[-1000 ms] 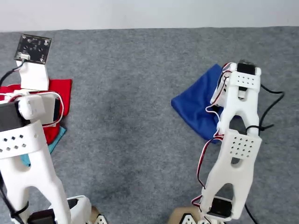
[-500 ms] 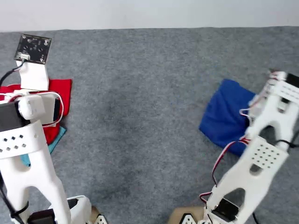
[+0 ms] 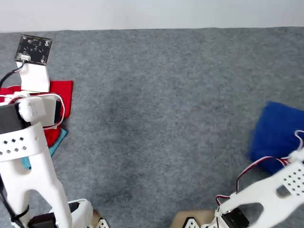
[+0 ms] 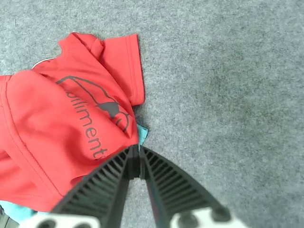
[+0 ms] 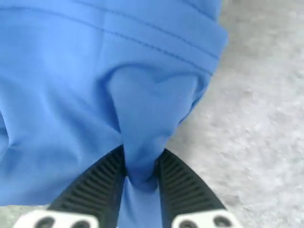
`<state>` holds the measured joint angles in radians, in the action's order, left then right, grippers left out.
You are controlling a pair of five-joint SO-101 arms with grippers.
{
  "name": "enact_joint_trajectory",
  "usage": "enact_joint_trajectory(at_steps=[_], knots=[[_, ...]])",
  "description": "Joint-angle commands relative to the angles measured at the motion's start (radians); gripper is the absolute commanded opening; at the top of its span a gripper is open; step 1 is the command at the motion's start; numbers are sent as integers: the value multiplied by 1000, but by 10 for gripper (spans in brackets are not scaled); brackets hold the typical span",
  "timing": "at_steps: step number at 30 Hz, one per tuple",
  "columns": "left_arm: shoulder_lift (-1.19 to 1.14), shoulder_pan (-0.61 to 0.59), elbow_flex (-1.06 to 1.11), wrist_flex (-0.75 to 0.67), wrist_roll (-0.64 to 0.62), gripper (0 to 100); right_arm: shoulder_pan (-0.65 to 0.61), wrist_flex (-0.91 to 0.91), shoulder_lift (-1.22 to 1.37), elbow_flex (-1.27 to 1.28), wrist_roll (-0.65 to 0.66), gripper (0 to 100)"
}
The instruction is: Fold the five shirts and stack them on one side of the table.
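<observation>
Overhead table [image 3: 166, 95] view, two close wrist views

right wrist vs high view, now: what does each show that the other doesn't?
Right wrist view: the right gripper shut on a bunched fold of the blue fabric shirt. High view: a red fabric shirt lying over a teal cloth, beneath the left arm. Both: the blue shirt and the grey felt tabletop.

A shirt pile [image 3: 64, 97] lies at the table's [image 3: 166, 95] left edge. A lone shirt [image 3: 275, 135] sits at the table's right edge, well apart.
</observation>
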<state>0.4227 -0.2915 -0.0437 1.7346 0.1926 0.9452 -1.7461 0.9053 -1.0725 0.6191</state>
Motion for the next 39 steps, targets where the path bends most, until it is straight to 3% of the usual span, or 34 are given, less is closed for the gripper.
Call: enact_joint_trajectory(at_steps=[1,11,14,17,20,29,36,39], knots=[[28,2,-2,20,6,7,61,27,-82,-58,12,10],[29,2,-2,20,6,7,125,35,-16,-74,123,21],[29,2,-2,20,6,7,130,-7,-35,-147,129,113],[29,2,-2,20,6,7,130,-45,-58,-235,51,241],[29,2,-2,20,6,7,127,-47,-87,-285,-28,289],[29,2,-2,20,6,7,70,-50,-156,-141,-41,278],[29,3,-2,20,6,7,-16,-50,-326,180,-37,35],[29,3,-2,20,6,7,-59,-50,-407,342,-37,10]])
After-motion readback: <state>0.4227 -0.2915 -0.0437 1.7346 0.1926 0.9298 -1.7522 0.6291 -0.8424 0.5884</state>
